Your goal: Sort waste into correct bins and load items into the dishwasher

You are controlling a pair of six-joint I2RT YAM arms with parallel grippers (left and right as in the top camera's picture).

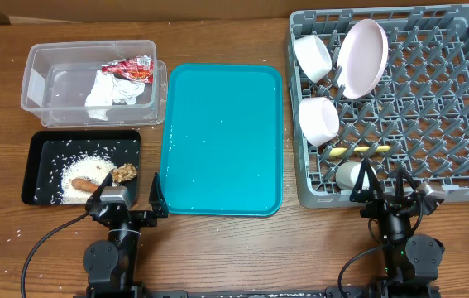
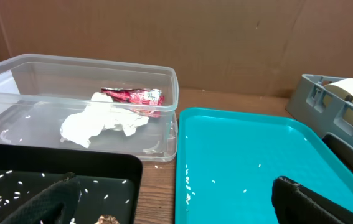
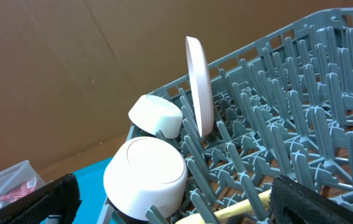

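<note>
At the far-left corner of the surface, the clear bin holds a crumpled tissue and a red wrapper. Both look light; the tissue is soft and the wrapper probably slick. Toward the near-left corner, the black tray carries scattered rice, a sausage and a brown scrap. The left end effector hangs at the near edge, released, its fingers spread wide over the seam between the black tray and the teal tray. The teal tray lies flat mid-surface, bare but for a few pale specks. It looks stiff, smooth and broad, so the likely hold is a pinch on the raised rim at its near edge. Along the right edge, the dish rack holds two white bowls, a pink plate standing on edge, a cup and a yellow utensil: rigid, breakable ware. The right end effector, also released, hangs at the rack's near wall beside the cup.
</note>
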